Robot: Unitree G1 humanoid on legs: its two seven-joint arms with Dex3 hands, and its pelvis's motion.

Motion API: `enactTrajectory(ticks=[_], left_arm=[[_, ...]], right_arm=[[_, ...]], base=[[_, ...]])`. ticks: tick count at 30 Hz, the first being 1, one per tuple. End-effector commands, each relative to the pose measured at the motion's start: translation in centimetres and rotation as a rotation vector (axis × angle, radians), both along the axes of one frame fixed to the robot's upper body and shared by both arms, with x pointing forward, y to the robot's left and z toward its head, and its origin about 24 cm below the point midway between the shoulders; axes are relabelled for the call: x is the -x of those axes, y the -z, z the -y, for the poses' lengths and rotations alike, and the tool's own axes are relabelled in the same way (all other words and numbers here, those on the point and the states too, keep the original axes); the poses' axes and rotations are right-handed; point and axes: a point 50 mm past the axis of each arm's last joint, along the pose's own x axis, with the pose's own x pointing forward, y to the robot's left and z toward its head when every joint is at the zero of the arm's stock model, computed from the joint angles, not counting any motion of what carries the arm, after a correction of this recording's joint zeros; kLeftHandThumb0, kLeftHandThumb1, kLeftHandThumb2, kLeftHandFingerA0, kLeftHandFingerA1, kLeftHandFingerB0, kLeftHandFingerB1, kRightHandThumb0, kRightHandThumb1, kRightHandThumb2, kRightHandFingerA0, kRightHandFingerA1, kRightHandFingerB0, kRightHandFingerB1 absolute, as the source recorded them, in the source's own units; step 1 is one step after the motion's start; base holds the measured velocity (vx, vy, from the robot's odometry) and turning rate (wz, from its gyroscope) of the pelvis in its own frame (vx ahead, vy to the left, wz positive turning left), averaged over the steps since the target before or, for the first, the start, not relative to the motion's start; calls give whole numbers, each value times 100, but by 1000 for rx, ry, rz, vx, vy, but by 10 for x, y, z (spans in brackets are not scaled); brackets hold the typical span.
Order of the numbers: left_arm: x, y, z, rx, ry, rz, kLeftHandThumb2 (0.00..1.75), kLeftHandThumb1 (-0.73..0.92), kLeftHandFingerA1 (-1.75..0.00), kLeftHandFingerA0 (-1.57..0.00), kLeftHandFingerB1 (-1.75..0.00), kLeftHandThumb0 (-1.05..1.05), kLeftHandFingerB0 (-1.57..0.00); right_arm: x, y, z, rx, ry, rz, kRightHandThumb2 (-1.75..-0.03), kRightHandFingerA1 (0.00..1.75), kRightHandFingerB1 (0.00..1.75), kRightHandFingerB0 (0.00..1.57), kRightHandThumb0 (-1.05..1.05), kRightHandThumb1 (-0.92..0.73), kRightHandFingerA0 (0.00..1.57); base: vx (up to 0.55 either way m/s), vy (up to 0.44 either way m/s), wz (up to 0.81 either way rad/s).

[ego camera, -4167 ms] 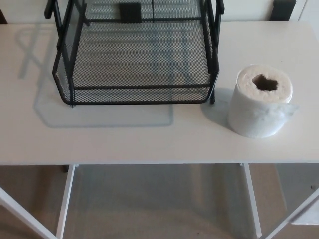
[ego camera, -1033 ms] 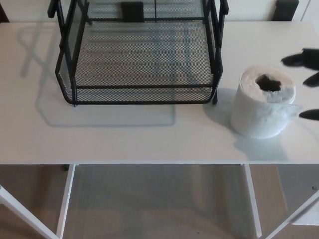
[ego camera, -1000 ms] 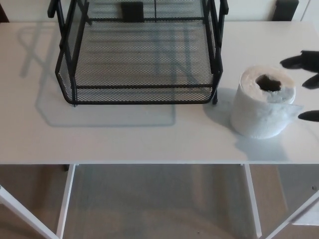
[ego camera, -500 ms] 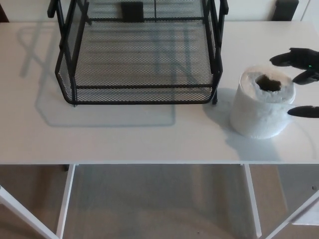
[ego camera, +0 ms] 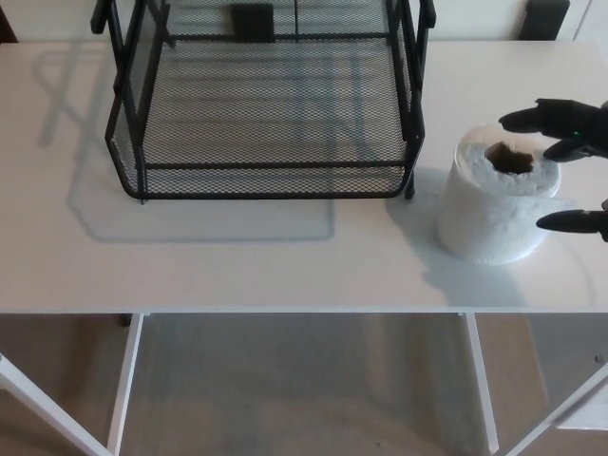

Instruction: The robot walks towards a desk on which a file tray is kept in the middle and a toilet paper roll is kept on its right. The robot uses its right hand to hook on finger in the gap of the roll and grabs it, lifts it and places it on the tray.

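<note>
Head view: right hand (ego camera: 573, 161) hovering at toilet paper roll (ego camera: 496, 193), fingers (ego camera: 532, 119) spread, holding nothing, likely lining up to hook its core; roll standing upright on surface (ego camera: 285, 256), right of empty file tray (ego camera: 266, 180)

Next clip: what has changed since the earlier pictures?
The right robot hand has come in from the right edge, open, and now reaches over the toilet paper roll, two fingers above its top, one beside it. Nothing is gripped yet. Roll, tray and desk stayed put.
</note>
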Motion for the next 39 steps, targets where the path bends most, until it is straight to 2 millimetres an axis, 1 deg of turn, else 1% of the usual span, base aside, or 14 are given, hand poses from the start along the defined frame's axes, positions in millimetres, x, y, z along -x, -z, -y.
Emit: enactTrajectory(ticks=[1, 7, 8, 12, 13, 16, 25, 26, 30, 31, 32, 33, 36, 39], left_arm=[[1, -3, -6, -14, -11, -5, 63, 81, -61, -26, -47, -60, -31], [3, -1, -7, -33, -10, -19, 64, 81, -52, -23, -43, -59, -29], [3, 1, -8, -44, -36, -28, 101, 65, -66, -36, -54, -62, -24], [3, 0, -7, -44, -24, -31, 99, 66, -60, -27, -54, -66, -25], [3, -1, -7, -38, -10, -24, 64, 83, -54, -26, -44, -57, -30], [2, 0, -7, -37, -22, -17, 63, 82, -53, -24, -45, -57, -32], [8, 3, -9, -25, -44, -26, 63, 81, -53, -23, -45, -58, -31], [10, 4, -9, -27, -64, -34, 99, 64, -64, -35, -55, -62, -26], [12, 5, -10, -29, -70, -38, 97, 63, -60, -28, -53, -65, -24], [13, 6, -10, -32, -61, -43, 64, 81, -53, -30, -44, -58, -30], [14, 6, -10, -35, -50, -45, 63, 80, -52, -28, -44, -56, -29], [14, 7, -10, -36, -64, -46, 97, 63, -60, -31, -52, -62, -22], [16, 7, -10, -40, -55, -41, 97, 64, -59, -28, -53, -65, -26], [17, 8, -11, -37, -66, -41, 97, 64, -59, -27, -54, -66, -26]], right_arm=[[4, 9, 6, 34, 6, -47, -60, 38, 27, 11, -53, -61, 27], [5, 14, 8, 71, -12, -38, -59, 41, 28, 14, -52, -61, 29], [5, 14, 8, 63, -16, -29, -59, 42, 28, 15, -51, -61, 30], [4, 8, 6, 37, -19, -11, -59, 41, 28, 16, -50, -62, 29], [4, 5, 5, 38, -18, -11, -78, 48, 39, 10, -55, -47, 22], [3, -1, 3, 17, -29, 14, -59, 40, 27, 16, -47, -61, 29], [2, -15, 2, -38, -25, 72, -59, 39, 27, 18, -46, -61, 32], [3, -13, 3, -22, -25, 63, -59, 39, 27, 17, -46, -61, 31], [4, -8, 6, -5, -22, 47, -59, 42, 27, 17, -47, -61, 32], [5, -6, 7, 5, -22, 40, -59, 42, 27, 16, -47, -62, 31], [6, -4, 9, 17, -23, 32, -79, 51, 39, 10, -54, -48, 26], [7, -2, 11, 33, -20, 28, -59, 43, 27, 17, -48, -62, 33], [7, 0, 14, 41, -15, 27, -59, 44, 27, 17, -48, -61, 34], [7, 1, 17, 45, -11, 27, -78, 52, 39, 10, -54, -47, 27]], base=[[0, 0, 0], [0, 0, 0], [0, 0, 0], [0, 0, 0], [0, 0, 0], [0, 0, 0], [0, 0, 0], [0, 0, 0], [0, 0, 0], [0, 0, 0], [0, 0, 0], [0, 0, 0], [0, 0, 0], [0, 0, 0]])
